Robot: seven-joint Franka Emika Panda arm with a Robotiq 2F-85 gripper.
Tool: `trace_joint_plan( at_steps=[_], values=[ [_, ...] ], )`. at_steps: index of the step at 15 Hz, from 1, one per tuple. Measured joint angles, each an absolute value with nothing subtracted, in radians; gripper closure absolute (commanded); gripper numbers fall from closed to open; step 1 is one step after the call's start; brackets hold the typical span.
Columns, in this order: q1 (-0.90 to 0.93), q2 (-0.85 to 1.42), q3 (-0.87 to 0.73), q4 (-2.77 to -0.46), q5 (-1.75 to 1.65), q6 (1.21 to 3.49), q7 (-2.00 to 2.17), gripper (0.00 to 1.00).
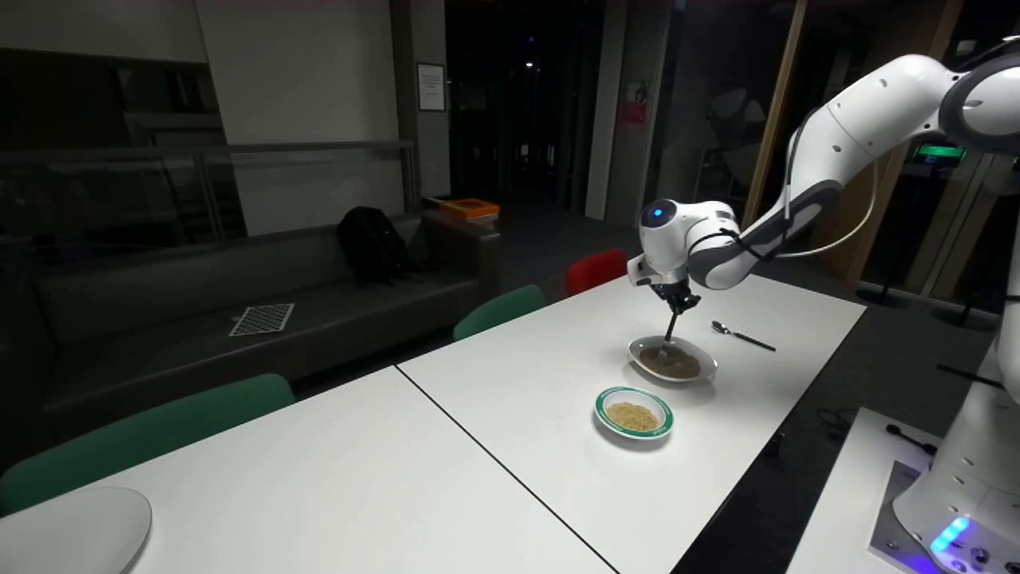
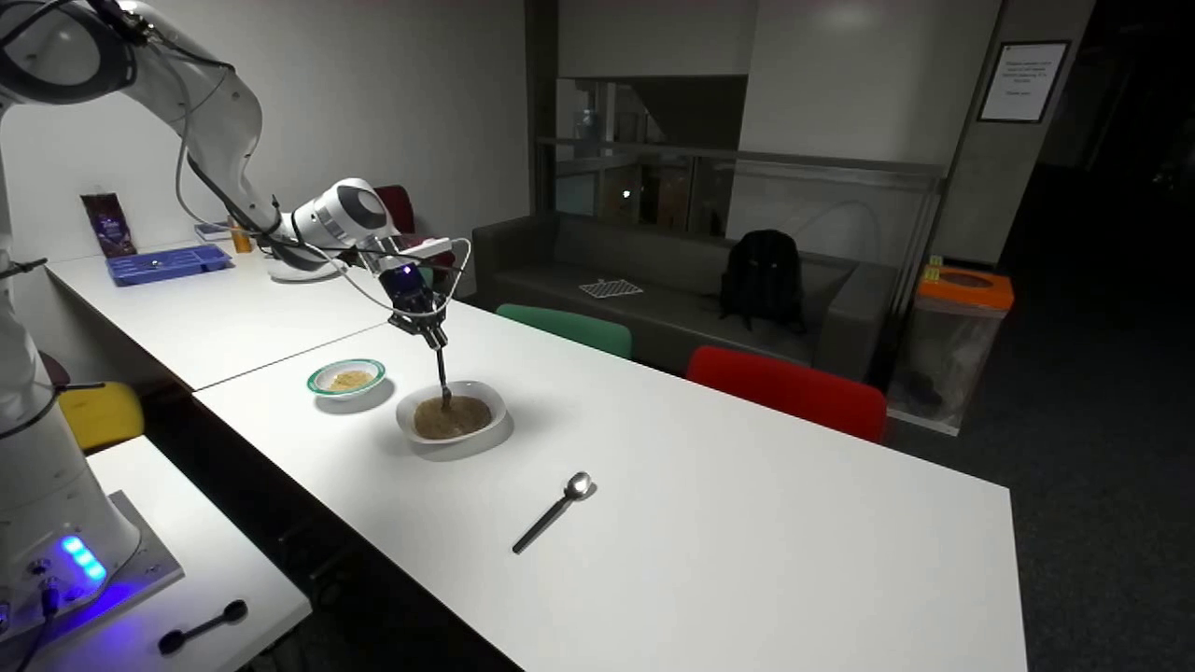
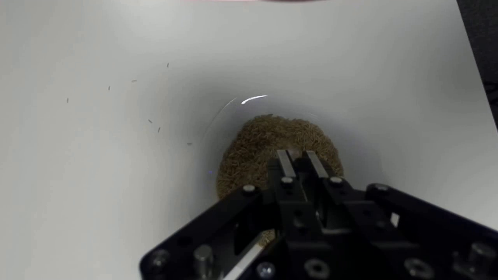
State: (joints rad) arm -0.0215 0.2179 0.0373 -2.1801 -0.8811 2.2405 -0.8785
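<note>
My gripper (image 1: 680, 303) points down above a white bowl (image 1: 635, 351) of brown grains (image 1: 677, 364), shut on a spoon's dark handle (image 2: 441, 366). The spoon slants down from the fingers, and its metal end (image 2: 446, 396) meets the grains in both exterior views. How deep that end sits cannot be told. In the wrist view the two fingertips of the gripper (image 3: 296, 153) lie close together over the grains (image 3: 243, 163) and hide most of the spoon. Beside this bowl stands a smaller green-rimmed bowl (image 1: 668, 414) with pale yellow grains (image 1: 633, 416).
Another spoon (image 2: 553, 511) with a dark handle lies on the white table (image 2: 747, 560). A few loose grains (image 3: 134, 81) are scattered near the bowl. Red (image 2: 784, 392) and green (image 2: 565, 329) chairs line the table's far side. Farther along are a blue tray (image 2: 168, 265) and a plate (image 1: 76, 530).
</note>
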Motion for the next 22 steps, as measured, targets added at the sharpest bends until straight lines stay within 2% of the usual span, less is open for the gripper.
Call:
trace_joint_plan(
  at_steps=[22],
  values=[
    [-0.033,0.246,-0.036,-2.113,-0.899,2.158,-0.901,0.97]
  ],
)
